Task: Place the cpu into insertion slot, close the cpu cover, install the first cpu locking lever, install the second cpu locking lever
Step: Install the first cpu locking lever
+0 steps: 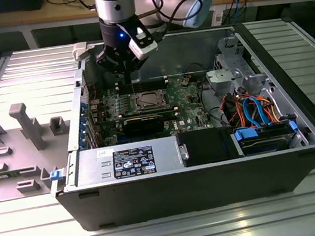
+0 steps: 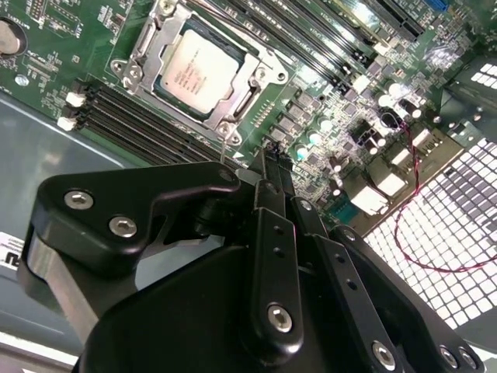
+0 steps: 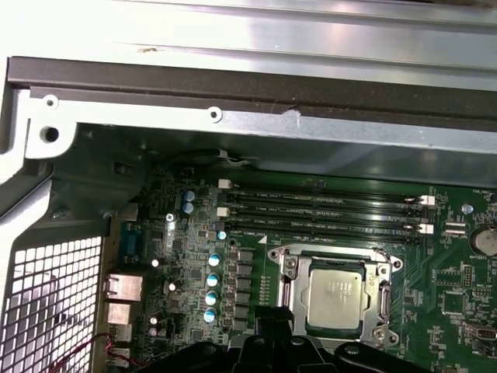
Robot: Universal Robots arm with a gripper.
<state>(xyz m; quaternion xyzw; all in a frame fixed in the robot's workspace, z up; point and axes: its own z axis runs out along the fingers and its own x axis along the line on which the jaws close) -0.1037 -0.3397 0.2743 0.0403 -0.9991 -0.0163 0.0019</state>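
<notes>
The cpu lies flat in the insertion slot on the green motherboard, silver top up. The cpu cover is down around it as a metal frame, and the chip shows through its window. In the first wrist view the cpu sits inside the same frame. My gripper hovers above the board beside the socket's corner, fingers pressed together, with nothing visible between them. In the exterior view the gripper hangs just behind the socket. I cannot tell how the locking levers sit.
Long black memory slots run next to the socket. The open computer case walls the board in, with a power supply in front and a drive cage and cables at the exterior view's right. Grey fixtures stand at the left.
</notes>
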